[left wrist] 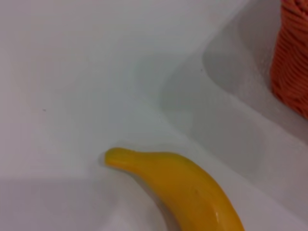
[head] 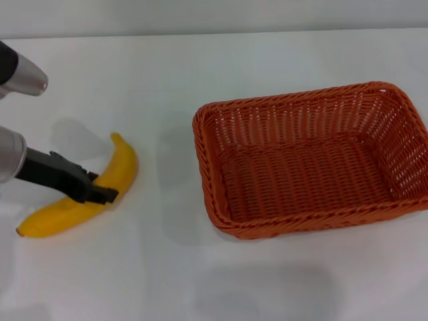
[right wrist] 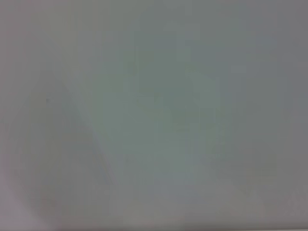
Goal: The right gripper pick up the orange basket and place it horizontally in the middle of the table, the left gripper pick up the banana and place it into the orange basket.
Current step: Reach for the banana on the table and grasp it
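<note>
At nine o'clock on the counter [head: 200, 73], the left hand [head: 100, 192] low across the middle of the banana [head: 80, 197], black jaws seemingly closed on it, fruit not yet lifted. At three o'clock, the orange basket [head: 311, 160], already lying flat with its long side across, well apart from the banana. Right hand out of sight, nothing but bare counter in its wrist view. Risks, as a guess: smooth glossy skin and a curved body, so likely to slip or swing in a narrow pinch; a low carry likely to catch the braided rim and shove the light basket. No brand, label or writing readable anywhere.
</note>
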